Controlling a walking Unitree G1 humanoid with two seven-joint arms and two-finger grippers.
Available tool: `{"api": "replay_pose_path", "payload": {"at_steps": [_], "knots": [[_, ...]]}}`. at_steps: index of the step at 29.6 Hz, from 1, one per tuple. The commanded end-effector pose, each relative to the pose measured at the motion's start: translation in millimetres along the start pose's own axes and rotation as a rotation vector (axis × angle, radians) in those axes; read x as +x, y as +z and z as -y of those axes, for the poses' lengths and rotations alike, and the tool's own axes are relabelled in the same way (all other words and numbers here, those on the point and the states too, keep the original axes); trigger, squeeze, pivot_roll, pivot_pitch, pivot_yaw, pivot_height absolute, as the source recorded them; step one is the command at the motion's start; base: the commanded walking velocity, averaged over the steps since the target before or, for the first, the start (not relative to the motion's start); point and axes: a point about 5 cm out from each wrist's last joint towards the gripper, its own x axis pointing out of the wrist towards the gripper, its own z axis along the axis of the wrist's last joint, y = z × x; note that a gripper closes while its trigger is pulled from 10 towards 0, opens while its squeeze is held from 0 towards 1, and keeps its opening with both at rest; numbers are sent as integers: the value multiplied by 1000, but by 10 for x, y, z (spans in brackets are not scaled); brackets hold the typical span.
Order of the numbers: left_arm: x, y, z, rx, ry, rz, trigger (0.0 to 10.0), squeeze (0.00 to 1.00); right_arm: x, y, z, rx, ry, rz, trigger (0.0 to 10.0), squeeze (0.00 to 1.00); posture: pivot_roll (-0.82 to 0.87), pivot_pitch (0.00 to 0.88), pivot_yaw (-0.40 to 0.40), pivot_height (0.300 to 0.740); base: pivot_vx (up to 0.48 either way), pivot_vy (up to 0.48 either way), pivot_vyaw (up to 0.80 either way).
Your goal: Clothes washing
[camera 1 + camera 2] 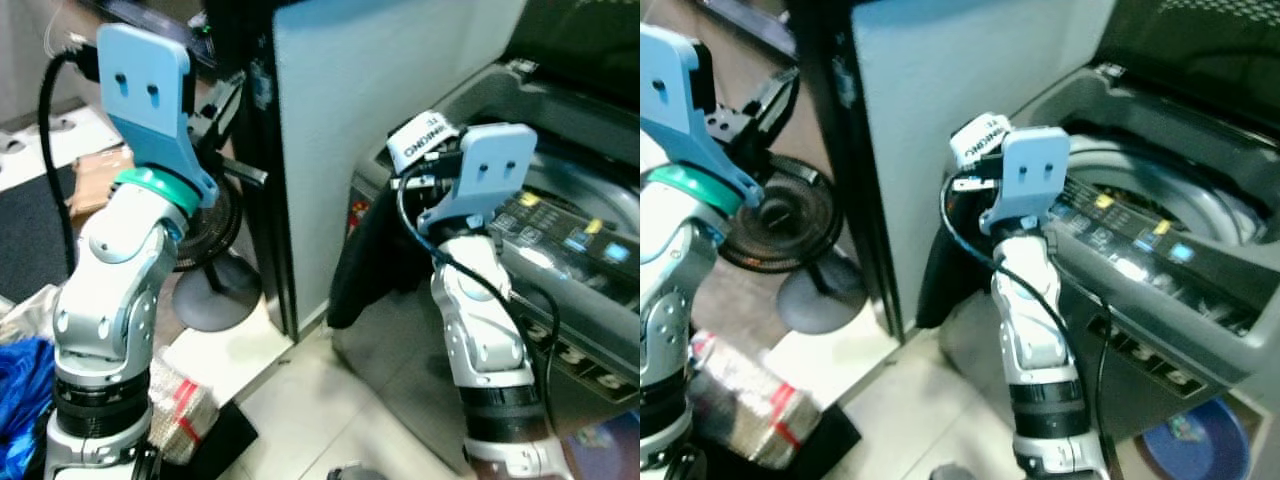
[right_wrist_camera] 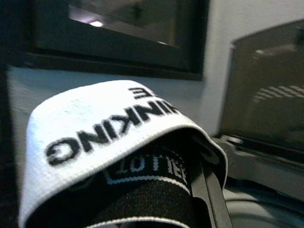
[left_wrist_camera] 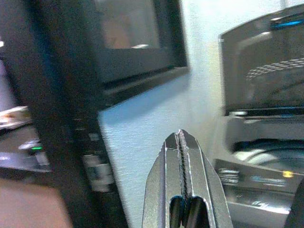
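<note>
1. Two arms up. My right gripper is clamped on a black garment at its white waistband, which carries black lettering.
2. The waistband drapes over my right fingers. The rest of the garment hangs down off it, against the washing machine's near-left corner and just left of my right forearm.
3. The garment sits at the left edge of the machine's top, not inside the drum. Its hanging end is clear of the floor.
4. The machine lid stands raised at the far side. The control panel, with lit buttons, runs along the near edge, right of my right wrist.
5. My left gripper is pinched shut on nothing, its fingers pressed flat together.
6. The left gripper is raised well left of the garment and points at the pale wall between my two arms.
7. A black fan on a round base stands on the floor behind my left arm.
8. Blue cloth lies at the near left. A wrapped bundle with a red band is beside it.
</note>
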Motion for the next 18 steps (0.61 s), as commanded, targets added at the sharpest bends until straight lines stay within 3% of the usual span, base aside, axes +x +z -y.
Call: {"api": "replay_pose_path", "payload": {"at_steps": [1,9,15,18], "knots": [[-3,-8,-14,5,7,-4,10000,0,5,11,-42,15,8,8,10000,0,97,14,48,740,0,0,-800],[0,-14,-14,-9,12,-6,10000,0,53,82,-61,26,15,36,10000,0,95,18,49,740,0,0,-800],[0,-39,-15,-6,17,-13,10000,0,177,321,-132,66,35,121,10000,0,96,17,49,740,0,0,-800],[-12,-87,-6,2,29,-33,10000,0,294,602,-216,116,53,226,10000,0,99,16,50,740,0,0,-800]]}}
